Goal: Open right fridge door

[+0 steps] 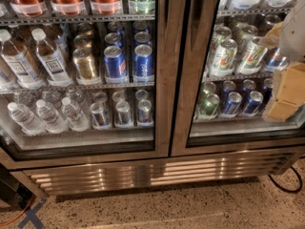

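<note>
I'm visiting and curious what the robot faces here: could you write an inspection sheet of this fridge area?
Surface: speckled floor, blue tape cross at lower left.
Job's things: right fridge door, looks shut; green cans and blue cans behind it.
Clutter: nothing seen.
Grippers: gripper at the right edge, before the right door's glass.
Cables: black cable on floor at right; orange cable at lower left.
Surroundings: left fridge door showing water bottles, gold cans, Pepsi cans; steel grille below.

Right fridge door (187,89) stands right of the left door (162,80), their frames side by side at centre.

Behind the left glass, bottles (43,61) sit left of cans (119,61) on shelves.

Vent grille (157,173) runs below both doors.

End effector (282,99) is at the right edge, before the right door's glass.
</note>
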`<state>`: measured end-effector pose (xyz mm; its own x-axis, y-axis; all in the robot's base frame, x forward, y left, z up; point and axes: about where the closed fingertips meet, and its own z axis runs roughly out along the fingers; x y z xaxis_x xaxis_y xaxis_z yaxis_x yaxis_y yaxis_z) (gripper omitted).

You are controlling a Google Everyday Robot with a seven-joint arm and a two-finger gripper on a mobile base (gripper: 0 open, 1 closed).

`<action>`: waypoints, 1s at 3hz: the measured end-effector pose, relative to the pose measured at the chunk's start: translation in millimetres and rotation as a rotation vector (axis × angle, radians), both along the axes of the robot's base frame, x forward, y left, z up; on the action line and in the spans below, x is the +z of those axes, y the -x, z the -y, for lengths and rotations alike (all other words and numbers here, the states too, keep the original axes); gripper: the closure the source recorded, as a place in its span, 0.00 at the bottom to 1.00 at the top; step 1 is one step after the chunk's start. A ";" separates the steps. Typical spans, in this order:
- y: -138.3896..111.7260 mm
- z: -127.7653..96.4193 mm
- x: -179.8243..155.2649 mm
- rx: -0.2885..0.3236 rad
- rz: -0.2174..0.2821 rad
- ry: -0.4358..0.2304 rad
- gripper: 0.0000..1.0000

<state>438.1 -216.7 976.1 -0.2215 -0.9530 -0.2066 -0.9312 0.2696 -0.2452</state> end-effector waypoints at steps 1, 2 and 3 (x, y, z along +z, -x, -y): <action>0.0 0.0 0.0 0.000 0.000 0.000 0.00; -6.9 -4.5 6.2 0.005 0.054 -0.038 0.00; -17.0 -10.1 18.3 0.009 0.143 -0.112 0.00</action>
